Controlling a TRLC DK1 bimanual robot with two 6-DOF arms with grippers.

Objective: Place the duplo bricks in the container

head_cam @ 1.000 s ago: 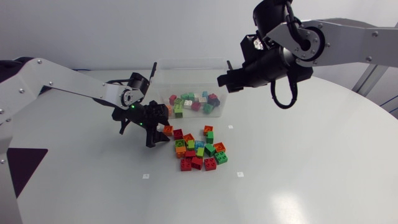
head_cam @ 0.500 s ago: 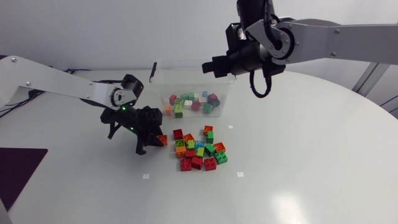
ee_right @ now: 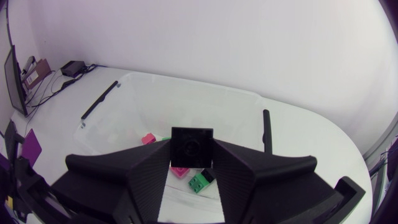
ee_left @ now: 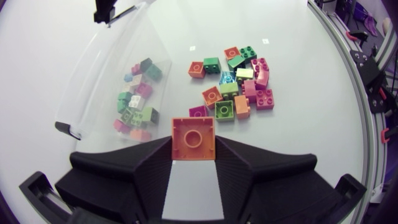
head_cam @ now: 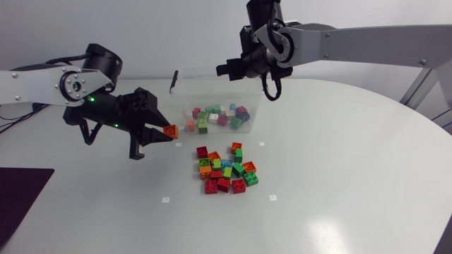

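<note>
My left gripper (head_cam: 169,132) hangs above the table to the left of the brick pile (head_cam: 226,169), shut on an orange brick (head_cam: 170,130). The left wrist view shows that orange brick (ee_left: 193,134) pinched between the fingertips of my left gripper (ee_left: 193,144), with the pile (ee_left: 233,81) and the clear container (ee_left: 109,74) ahead. My right gripper (head_cam: 221,70) is over the container's (head_cam: 212,70) far rim. In the right wrist view a black brick (ee_right: 191,144) sits between both fingers of my right gripper (ee_right: 191,157), above the container (ee_right: 186,99). Several bricks (head_cam: 219,116) lie inside.
Black clip handles (head_cam: 174,79) stand on the container's ends. Small white markers (head_cam: 166,200) dot the table in front of the pile. A dark patch (head_cam: 21,190) lies at the table's left front edge. The right half of the table is bare white.
My left gripper closed on the orange brick at the pile's edge and lifted it up and to the left. My right arm swung left over the container with the black brick.
</note>
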